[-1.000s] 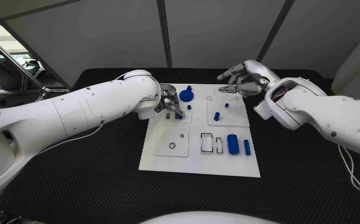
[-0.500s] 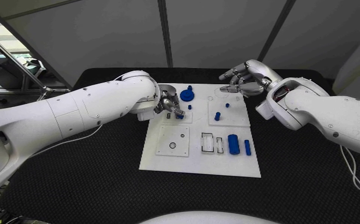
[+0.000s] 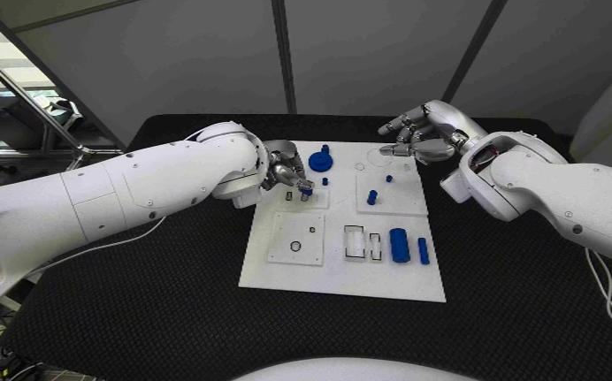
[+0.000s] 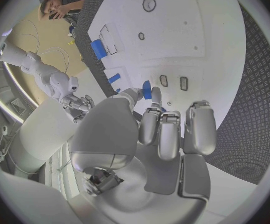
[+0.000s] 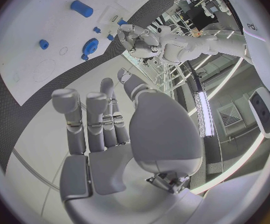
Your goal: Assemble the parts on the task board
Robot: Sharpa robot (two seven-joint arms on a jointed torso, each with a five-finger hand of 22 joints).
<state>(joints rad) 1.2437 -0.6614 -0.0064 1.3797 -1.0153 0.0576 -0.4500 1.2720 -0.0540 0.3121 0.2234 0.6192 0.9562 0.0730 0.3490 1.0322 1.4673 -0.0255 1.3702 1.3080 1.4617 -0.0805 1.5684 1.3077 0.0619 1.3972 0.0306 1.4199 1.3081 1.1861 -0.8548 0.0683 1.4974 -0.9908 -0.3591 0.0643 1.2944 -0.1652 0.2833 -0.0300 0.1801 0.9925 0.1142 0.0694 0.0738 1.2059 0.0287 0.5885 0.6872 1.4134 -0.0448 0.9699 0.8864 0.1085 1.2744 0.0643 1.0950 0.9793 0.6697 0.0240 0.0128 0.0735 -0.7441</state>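
Small blue part in left hand, seemingly pinched.

Grey flat wall panels stand behind the scene from ten to two o'clock, split by dark narrow metal struts that run up toward twelve. Below them, a black textured table mat spreads across the lower half, from eight round to four o'clock. At nine o'clock a slanted silver metal frame bar crosses a bright window-like opening with pale daylight behind it.
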